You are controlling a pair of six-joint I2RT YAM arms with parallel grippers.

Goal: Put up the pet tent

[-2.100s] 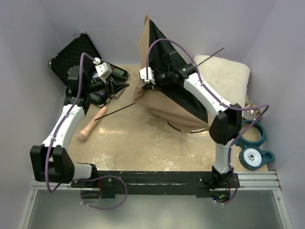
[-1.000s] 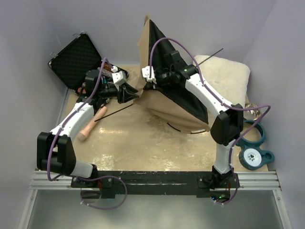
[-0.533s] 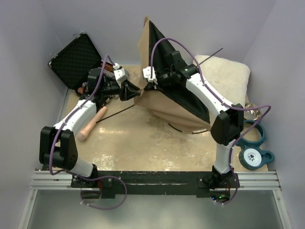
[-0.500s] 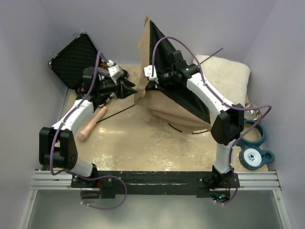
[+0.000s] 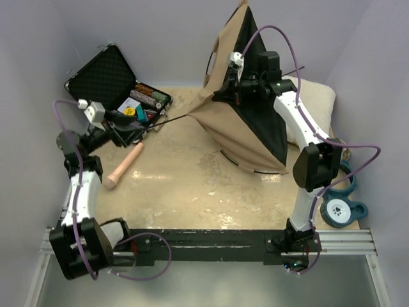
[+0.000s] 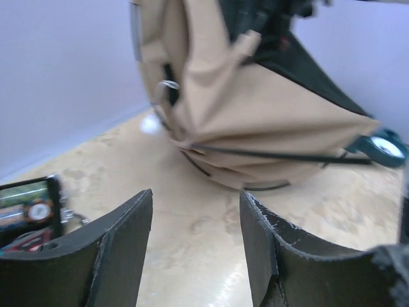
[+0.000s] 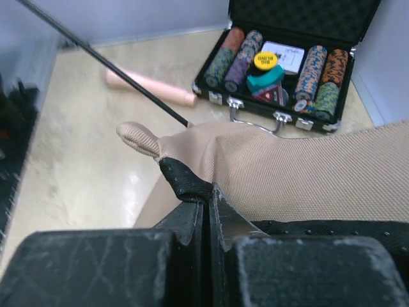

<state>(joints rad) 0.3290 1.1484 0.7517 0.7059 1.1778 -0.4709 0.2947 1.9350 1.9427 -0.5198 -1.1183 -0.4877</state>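
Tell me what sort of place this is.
Probably a robot test cell: bare lavender walls, two arms on a metal rail, a pet tent and poker-chip case as props.

Plain lavender walls [image 5: 128, 25] on 3 sides; soft, even light. Beige mottled bench [image 5: 185, 192], glossy w/ pale glare patches. Alu rail [image 5: 345, 242] along near edge, grey surface [image 5: 211, 288] in front of it.

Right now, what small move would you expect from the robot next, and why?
Probably the left gripper reaching to the free end of the thin black pole and closing on it. That gripper is open and empty, while the right gripper is shut on a corner of the large tan fabric tent, holding it up, and the pole juts out unheld.
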